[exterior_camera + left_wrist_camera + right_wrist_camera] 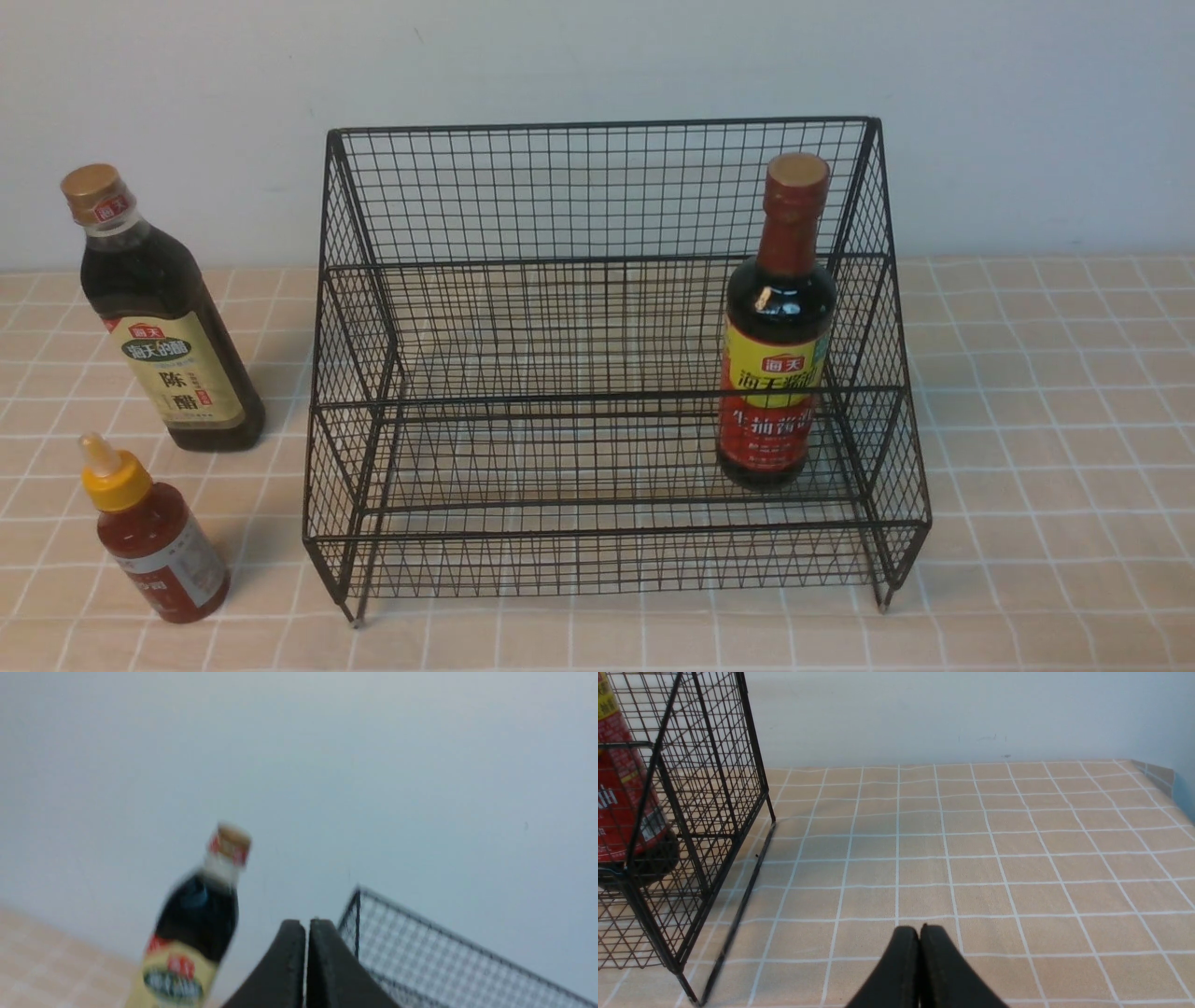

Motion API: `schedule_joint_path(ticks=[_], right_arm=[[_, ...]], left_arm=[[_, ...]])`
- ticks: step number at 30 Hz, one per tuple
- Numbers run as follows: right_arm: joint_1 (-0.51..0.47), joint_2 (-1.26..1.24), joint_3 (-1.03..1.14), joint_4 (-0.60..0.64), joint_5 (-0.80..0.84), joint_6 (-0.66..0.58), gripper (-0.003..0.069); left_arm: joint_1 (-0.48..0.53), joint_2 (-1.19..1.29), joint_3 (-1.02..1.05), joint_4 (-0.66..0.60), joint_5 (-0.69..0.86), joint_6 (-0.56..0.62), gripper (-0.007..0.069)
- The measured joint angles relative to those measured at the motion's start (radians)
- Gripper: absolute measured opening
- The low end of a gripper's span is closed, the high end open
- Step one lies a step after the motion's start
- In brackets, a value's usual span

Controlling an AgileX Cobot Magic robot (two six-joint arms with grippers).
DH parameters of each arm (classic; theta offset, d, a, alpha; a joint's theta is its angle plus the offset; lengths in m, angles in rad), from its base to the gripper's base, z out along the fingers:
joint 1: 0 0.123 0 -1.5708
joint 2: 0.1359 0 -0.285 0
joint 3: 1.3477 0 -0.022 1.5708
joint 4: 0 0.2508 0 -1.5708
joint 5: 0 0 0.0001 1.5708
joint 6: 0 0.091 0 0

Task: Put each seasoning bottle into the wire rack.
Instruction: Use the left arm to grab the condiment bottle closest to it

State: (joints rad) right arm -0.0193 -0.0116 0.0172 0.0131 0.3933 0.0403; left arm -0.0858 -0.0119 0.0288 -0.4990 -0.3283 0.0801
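The wire rack [597, 123] stands on the desk [1046, 420], with open surface to its right. The soy bottle [777, 327] stands upright inside, at the right end. The vinegar bottle [163, 317] and the red sauce bottle [154, 541] stand outside, to its left. The left gripper [306, 952] and the right gripper [920, 961] are pressed together, holding nothing.

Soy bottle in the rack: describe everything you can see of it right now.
The soy bottle stands upright inside the wire rack, near its right end, base on a lower mesh shelf. Filled with dark liquid, it has a red neck sleeve, a tan cap top and a yellow-over-red label with Chinese print. Rack wires cross in front of the label. Only the rack touches it. The right wrist view shows its red lower label and dark base through the side mesh.
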Motion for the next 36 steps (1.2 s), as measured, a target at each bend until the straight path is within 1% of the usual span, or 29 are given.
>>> schedule_joint_path(ticks=[1, 2, 4, 9, 10, 12, 14, 16, 17, 18, 19, 20, 24, 25, 33, 36], right_arm=[[0.0, 0.0, 0.0, 0.0, 0.0, 0.0, -0.0013], [0.0, 0.0, 0.0, 0.0, 0.0, -0.001, -0.0013], [0.0, 0.0, 0.0, 0.0, 0.0, -0.001, -0.0013], [0.0, 0.0, 0.0, 0.0, 0.0, -0.001, -0.0013], [0.0, 0.0, 0.0, 0.0, 0.0, -0.001, -0.0013], [0.0, 0.0, 0.0, 0.0, 0.0, -0.001, -0.0013], [0.0, 0.0, 0.0, 0.0, -0.001, -0.001, -0.0013], [0.0, 0.0, 0.0, 0.0, -0.001, -0.001, -0.0013], [0.0, 0.0, 0.0, 0.0, -0.001, -0.001, -0.0013], [0.0, 0.0, 0.0, 0.0, -0.001, -0.001, -0.0013], [0.0, 0.0, 0.0, 0.0, -0.001, -0.001, -0.0013], [0.0, 0.0, 0.0, 0.0, -0.001, -0.001, -0.0013], [0.0, 0.0, 0.0, 0.0, -0.001, -0.001, -0.0013], [0.0, 0.0, 0.0, 0.0, -0.001, -0.001, -0.0013], [0.0, 0.0, 0.0, 0.0, -0.001, -0.001, -0.0013], [0.0, 0.0, 0.0, 0.0, -0.001, -0.001, -0.0013]], left_arm=[[0.0, 0.0, 0.0, 0.003, -0.008, 0.006, -0.0007], [0.0, 0.006, -0.001, 0.026, -0.047, 0.05, -0.0007], [0.0, 0.067, -0.033, 0.074, -0.039, 0.118, -0.0006], [0.0, 0.225, -0.074, 0.098, -0.033, 0.15, 0.0019], [0.0, 0.265, -0.081, 0.099, -0.036, 0.154, 0.0036], [0.0, 0.389, -0.096, 0.103, -0.058, 0.167, 0.0089], [0.0, 0.502, -0.106, 0.104, -0.102, 0.168, 0.017], [0.0, 0.601, -0.112, 0.104, -0.153, 0.168, 0.0234], [0.0, 0.648, -0.115, 0.105, -0.19, 0.168, 0.0284], [0.0, 0.657, -0.116, 0.105, -0.197, 0.168, 0.0293], [0.0, 0.686, -0.12, 0.105, -0.213, 0.168, 0.0317], [0.0, 0.794, -0.136, 0.105, -0.286, 0.168, 0.0404], [0.0, 0.905, -0.163, 0.105, -0.345, 0.167, 0.047], [0.0, 0.978, -0.189, 0.105, -0.379, 0.159, 0.0496], [0.0, 1.232, -0.251, 0.105, -0.448, 0.149, 0.0511], [0.0, 1.332, -0.254, 0.105, -0.509, 0.145, 0.0511]])
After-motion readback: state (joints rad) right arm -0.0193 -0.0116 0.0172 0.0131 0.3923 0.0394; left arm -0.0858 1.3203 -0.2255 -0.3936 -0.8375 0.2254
